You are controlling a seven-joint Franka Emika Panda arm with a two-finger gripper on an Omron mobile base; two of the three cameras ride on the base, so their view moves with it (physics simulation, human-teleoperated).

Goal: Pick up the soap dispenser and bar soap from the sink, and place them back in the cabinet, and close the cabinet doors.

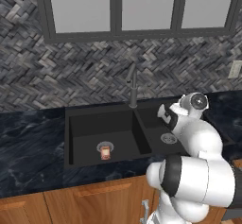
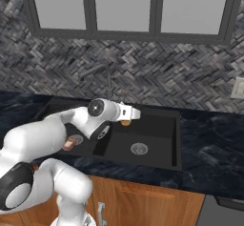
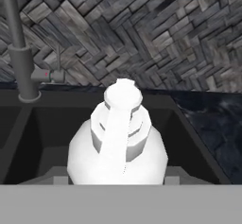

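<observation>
The soap dispenser (image 3: 118,138) fills the hand view, its white pump top close between the fingers. My gripper (image 2: 129,116) is shut on it and holds it above the right basin of the black sink (image 2: 162,129). A bit of the amber bottle (image 2: 126,122) shows under the hand. From the left base view the gripper (image 1: 164,113) hangs over the right basin, just right of the faucet (image 1: 133,88). The bar soap (image 1: 106,152) lies on the left basin's drain, also seen behind my arm (image 2: 69,144). Wooden cabinet doors show below the counter.
The slim dark faucet (image 2: 107,79) rises at the back of the sink between the basins. The herringbone tile wall (image 1: 94,72) and grey-framed window (image 1: 137,5) stand behind. Dark marble counter (image 2: 214,139) flanks the sink, with a wall outlet (image 2: 238,87) at the right.
</observation>
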